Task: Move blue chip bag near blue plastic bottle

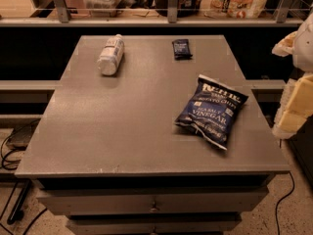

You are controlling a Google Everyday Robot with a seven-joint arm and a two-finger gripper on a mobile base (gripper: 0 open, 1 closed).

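The blue chip bag (212, 110) lies flat on the right part of the grey table (122, 121), with its white top edge towards the back and its white lettering facing up. The blue plastic bottle (111, 54), whitish with a pale label, lies on its side at the back left of the table, far from the bag. My gripper (296, 82) shows as white and yellowish parts at the right edge of the view, beside and above the table's right edge and to the right of the bag. It touches nothing.
A small dark flat packet (182, 48) lies at the back middle of the table. A shelf with a rail and packaged goods (234, 1) runs behind the table. Drawers (154, 204) sit below the front edge. Cables lie on the floor at left (10, 155).
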